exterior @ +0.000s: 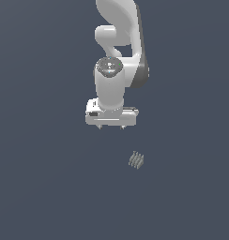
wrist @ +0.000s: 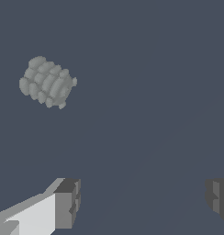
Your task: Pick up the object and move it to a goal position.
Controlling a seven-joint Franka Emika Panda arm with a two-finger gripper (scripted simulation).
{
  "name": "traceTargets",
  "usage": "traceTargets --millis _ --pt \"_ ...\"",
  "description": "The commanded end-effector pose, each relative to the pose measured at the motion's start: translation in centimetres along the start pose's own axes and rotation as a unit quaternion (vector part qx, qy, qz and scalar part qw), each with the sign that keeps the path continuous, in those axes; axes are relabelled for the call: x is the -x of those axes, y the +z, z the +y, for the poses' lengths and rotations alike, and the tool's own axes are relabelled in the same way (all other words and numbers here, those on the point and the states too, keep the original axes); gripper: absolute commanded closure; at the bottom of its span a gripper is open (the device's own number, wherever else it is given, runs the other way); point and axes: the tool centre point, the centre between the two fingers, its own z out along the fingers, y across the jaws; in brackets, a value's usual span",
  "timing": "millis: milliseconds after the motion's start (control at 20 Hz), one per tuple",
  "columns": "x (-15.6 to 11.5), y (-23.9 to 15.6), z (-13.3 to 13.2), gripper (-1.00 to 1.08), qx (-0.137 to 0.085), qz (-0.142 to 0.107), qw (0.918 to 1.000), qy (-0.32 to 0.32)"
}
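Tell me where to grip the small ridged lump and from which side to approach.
Come from straight above. The ridged lump lies free on the bare floor, so close the open gripper across its narrow width, pads on the outer fins.

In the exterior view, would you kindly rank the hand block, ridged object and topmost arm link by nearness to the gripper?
1. Hand block, directly above the gripper.
2. Ridged object, lower, exterior view's right.
3. Topmost arm link, far above.
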Motion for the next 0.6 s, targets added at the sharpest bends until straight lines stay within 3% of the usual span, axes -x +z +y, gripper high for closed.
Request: traceTargets --millis 0,550 --pt "0.0 0.0 0.0 -0.92 0.0 0.0 1.0 0.0" --pt "0.5 1.2 -1.9 -0.92 0.008 -0.008 0.9998 -0.016"
